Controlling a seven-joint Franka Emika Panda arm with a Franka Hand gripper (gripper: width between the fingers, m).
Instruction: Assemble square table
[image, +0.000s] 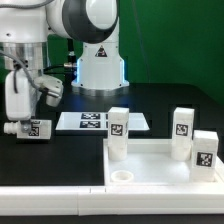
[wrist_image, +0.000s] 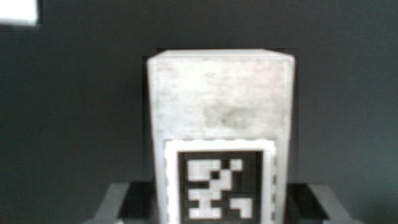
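At nine o'clock of the top (image: 160, 165) on the black table (image: 60, 150), a leg (image: 30, 128) is gripped lying flat between the gripper (image: 14, 127) fingers, seen close in the wrist view (wrist_image: 217, 110).

My exterior view is evenly and brightly lit, seemingly from overhead; the white arm housing (image: 85, 20) shows soft glare, and a pale blue glow sits at the robot base (image: 70, 65). The black table (image: 150, 100) swallows light, so shadows on it are hard to read, while the white tabletop tray (image: 160, 170) is nearly blown out, its edges merging. The picture is small and coarse, and tag patterns look mushy. My wrist view is dimmer and noticeably soft: the leg (wrist_image: 217, 100) looks grey and grainy, its tag (wrist_image: 219, 185) has blurred edges, and the background is near black.
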